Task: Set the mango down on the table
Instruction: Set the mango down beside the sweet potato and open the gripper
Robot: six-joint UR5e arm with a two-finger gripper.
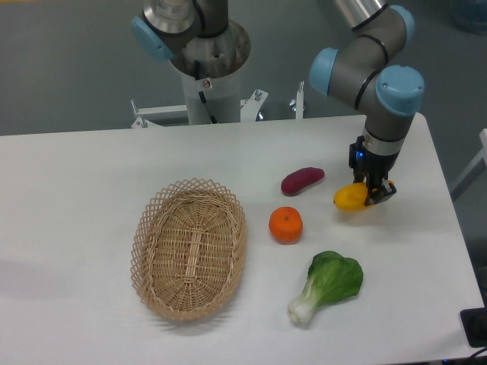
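White table (84,175) holds a wicker basket (190,249), an orange (285,224), a purple sweet potato (302,180) and a leafy green (329,283). Rightmost, the gripper (370,190) clamps the mango (349,197) near the sweet potato.
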